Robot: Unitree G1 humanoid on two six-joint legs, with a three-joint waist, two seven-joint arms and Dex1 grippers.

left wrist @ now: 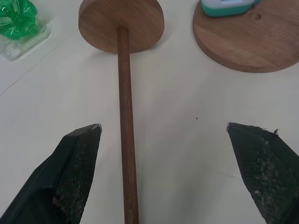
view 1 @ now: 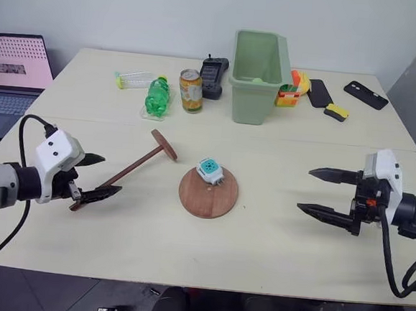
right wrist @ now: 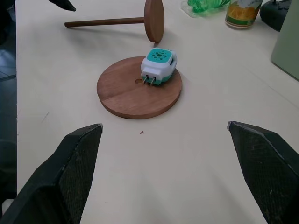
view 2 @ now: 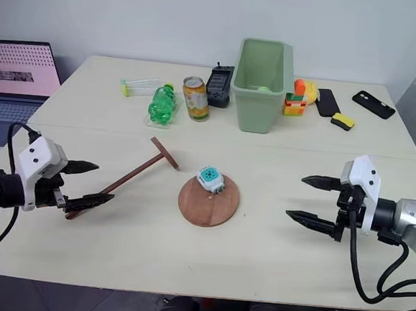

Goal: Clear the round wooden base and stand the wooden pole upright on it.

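Base (view 1: 208, 192) sits flat at desk (view 1: 273, 240) centre, small hole visible near its middle. A white and teal plug adapter (view 1: 210, 171) rests on it, at the base's 12 o'clock edge, prongs toward the hole. So base not cleared.

Pole (view 1: 128, 169) lies on the desk at the base's 10 o'clock, not touching it. Its disc end (view 1: 164, 144) stands on edge at the far end, rod running down toward 8 o'clock to the left tool.

Left tool (view 1: 97, 175): jaws wide open, gripping nothing. It hovers at the pole's free end; in the left wrist view the rod runs between the fingers (left wrist: 70, 172), nearer one of them, no clear contact.

Right tool (view 1: 322, 192): jaws wide open, empty, at the base's 3 o'clock, well apart from it, pointing in toward it. The right wrist view looks straight across the base and adapter between the open fingers.

Back half of the desk, 12 o'clock from the base: green bin (view 1: 257, 75) upright, orange can (view 1: 191, 90) standing, green bottle (view 1: 156, 96) lying beside the can, clear bottle (view 1: 135, 80) lying further left, black handset (view 1: 213, 76) just left of the bin. Right of the bin: coloured blocks (view 1: 291, 88), two black phones (view 1: 319, 93) (view 1: 365, 94), small yellow and black item (view 1: 335, 112). Laptop (view 1: 14, 68) open off the desk's far left corner.
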